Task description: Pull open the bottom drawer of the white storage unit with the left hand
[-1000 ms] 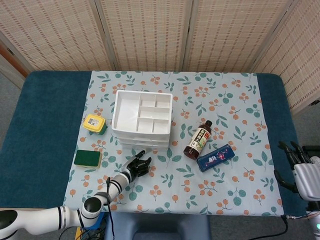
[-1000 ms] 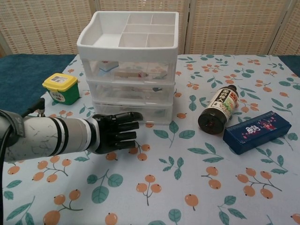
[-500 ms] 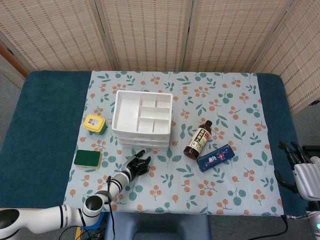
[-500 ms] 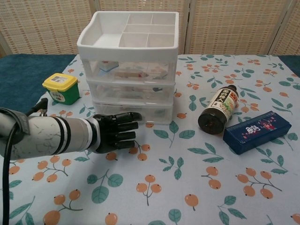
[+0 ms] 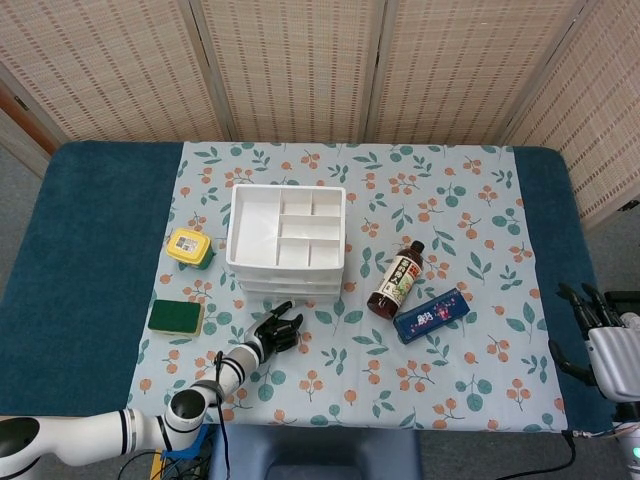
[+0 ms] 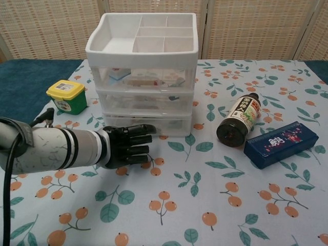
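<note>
The white storage unit [image 5: 285, 240] [image 6: 143, 77] stands on the floral cloth, with three clear-fronted drawers under an open top tray. Its bottom drawer [image 6: 154, 124] looks closed. My left hand [image 6: 128, 146] [image 5: 277, 332] hovers low over the cloth just in front of that drawer. Its dark fingers [image 6: 142, 129] stretch forward with the tips at the drawer's lower front edge. I cannot tell whether they touch it, and the hand holds nothing. My right hand [image 5: 600, 335] hangs off the table's right edge with its fingers apart and nothing in it.
A yellow-lidded green jar [image 6: 65, 96] [image 5: 190, 247] stands left of the unit, with a green sponge [image 5: 176, 317] in front of it. To the unit's right lie a dark sauce bottle [image 6: 239, 119] [image 5: 397, 279] and a blue box [image 6: 279, 143] [image 5: 431, 314].
The storage unit has shifted slightly to the right. My left hand stays at the bottom drawer's front, almost unmoved. The right hand has not moved.
</note>
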Action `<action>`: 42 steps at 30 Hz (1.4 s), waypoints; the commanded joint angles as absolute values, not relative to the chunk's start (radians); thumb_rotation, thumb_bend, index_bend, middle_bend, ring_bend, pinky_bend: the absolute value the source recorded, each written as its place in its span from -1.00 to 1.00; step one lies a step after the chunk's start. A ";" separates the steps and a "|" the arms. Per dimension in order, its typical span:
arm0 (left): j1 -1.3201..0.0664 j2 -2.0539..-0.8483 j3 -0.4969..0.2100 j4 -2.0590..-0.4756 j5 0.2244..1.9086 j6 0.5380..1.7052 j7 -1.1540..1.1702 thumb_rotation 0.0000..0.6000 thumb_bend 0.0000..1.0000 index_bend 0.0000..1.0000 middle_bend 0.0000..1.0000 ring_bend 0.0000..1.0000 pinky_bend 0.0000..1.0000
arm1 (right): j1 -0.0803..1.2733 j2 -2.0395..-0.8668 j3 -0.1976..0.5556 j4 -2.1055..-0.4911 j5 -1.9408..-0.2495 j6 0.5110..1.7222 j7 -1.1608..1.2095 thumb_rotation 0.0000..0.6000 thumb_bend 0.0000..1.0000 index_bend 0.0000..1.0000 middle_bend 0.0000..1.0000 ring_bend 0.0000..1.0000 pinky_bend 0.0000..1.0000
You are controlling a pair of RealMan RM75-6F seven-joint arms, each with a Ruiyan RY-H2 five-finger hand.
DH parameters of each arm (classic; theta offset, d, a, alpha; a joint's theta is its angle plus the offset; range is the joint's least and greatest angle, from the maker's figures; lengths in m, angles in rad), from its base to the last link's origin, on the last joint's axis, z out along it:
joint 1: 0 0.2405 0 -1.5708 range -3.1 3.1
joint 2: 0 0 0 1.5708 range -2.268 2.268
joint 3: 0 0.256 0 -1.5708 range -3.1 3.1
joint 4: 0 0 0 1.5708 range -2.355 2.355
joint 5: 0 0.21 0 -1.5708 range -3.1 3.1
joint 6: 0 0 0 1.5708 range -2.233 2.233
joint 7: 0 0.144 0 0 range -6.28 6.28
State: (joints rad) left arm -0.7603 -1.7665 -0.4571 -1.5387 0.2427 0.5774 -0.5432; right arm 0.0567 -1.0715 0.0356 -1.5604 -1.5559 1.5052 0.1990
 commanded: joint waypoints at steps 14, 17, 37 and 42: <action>-0.723 -1.739 -0.440 -1.569 0.251 0.550 -0.549 1.00 0.03 -0.58 1.00 1.00 1.00 | 0.060 -1.074 0.036 -1.560 -1.557 1.498 0.198 1.00 -0.18 -0.93 -0.64 -0.83 -0.61; -0.712 -1.729 -0.437 -1.583 0.261 0.542 -0.552 1.00 0.03 -0.58 1.00 1.00 1.00 | 0.062 -1.074 0.036 -1.561 -1.560 1.497 0.197 1.00 -0.18 -0.93 -0.64 -0.83 -0.61; -0.592 -1.596 -0.276 -1.784 0.814 0.844 -0.254 1.00 0.02 -0.64 1.00 1.00 1.00 | 0.060 -1.075 0.036 -1.554 -1.562 1.505 0.207 1.00 -0.18 -0.93 -0.64 -0.83 -0.61; -0.580 -1.618 -0.250 -1.746 0.904 0.942 -0.184 1.00 0.02 -0.64 1.00 1.00 1.00 | 0.062 -1.077 0.036 -1.553 -1.563 1.501 0.208 1.00 -0.18 -0.93 -0.64 -0.83 -0.61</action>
State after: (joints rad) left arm -0.5949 -1.6116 -0.2723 -1.7578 0.8714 0.9054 -0.2187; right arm 0.0625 -1.0767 0.0361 -1.5530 -1.5633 1.5015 0.2078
